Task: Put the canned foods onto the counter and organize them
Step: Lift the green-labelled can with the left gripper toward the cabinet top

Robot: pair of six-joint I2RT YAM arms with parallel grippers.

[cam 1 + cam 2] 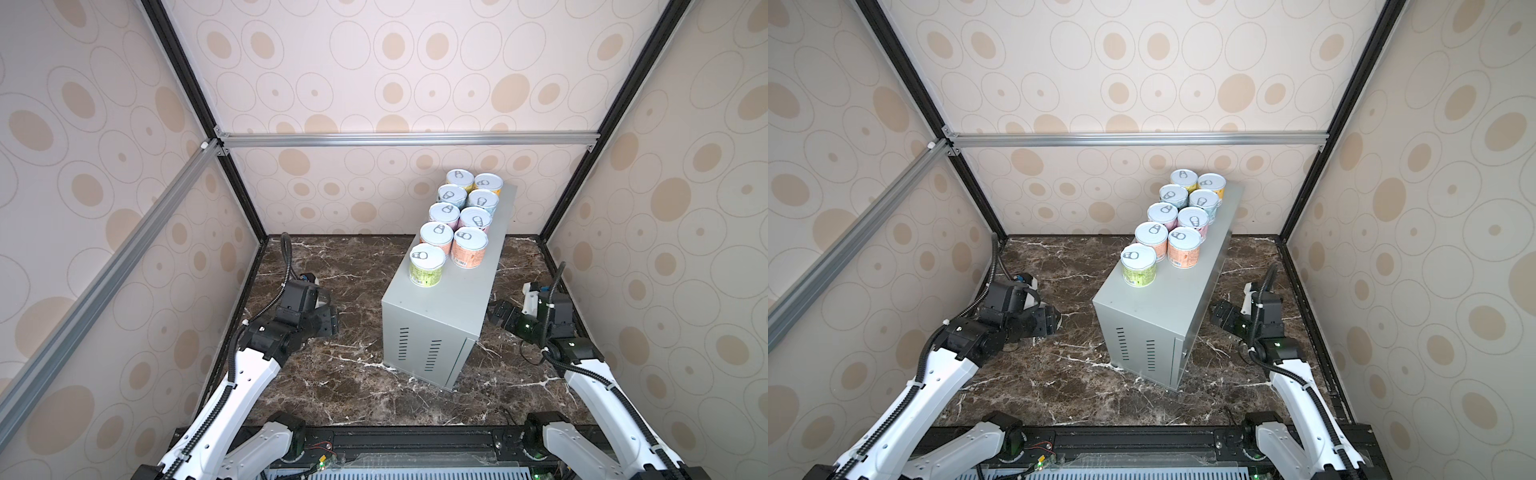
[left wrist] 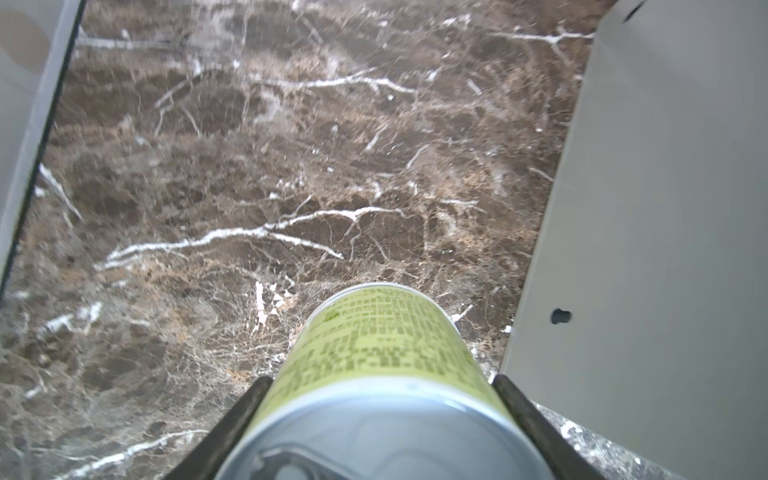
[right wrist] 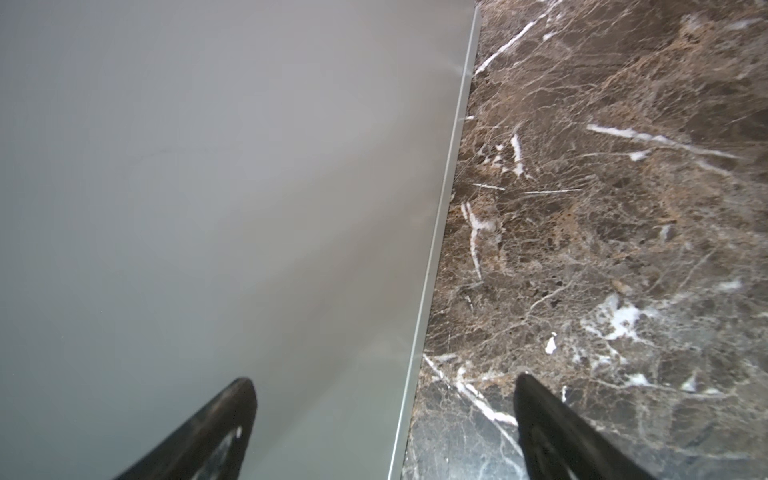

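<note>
Looking down in both top views, we find the dark marble tabletop filling the lower half of the frame. The grey metal counter stands on it right of centre. Its long side runs up the frame, and its vent slots face the lower edge.

The left arm enters from the lower left, its wrist low and well apart from the counter's left side. The right arm enters from the lower right, its wrist near the counter's right side.

On the upper part of the counter top, nine cans stand upright in two close rows, five on the left and four on the right. The green can is lowest in the left row. The salmon can is lowest in the right row. The lower part of the top is bare.

In the left wrist view, the tenth can, with a yellow-green label, sits at lower centre. The left jaws clamp it on both sides, lid toward the camera. It does not touch the tabletop. The counter wall fills the right of that frame, apart from the can.

In the right wrist view, the right jaws stand wide with nothing between them. One of the fingers lies before the counter, the other before the tabletop.
</note>
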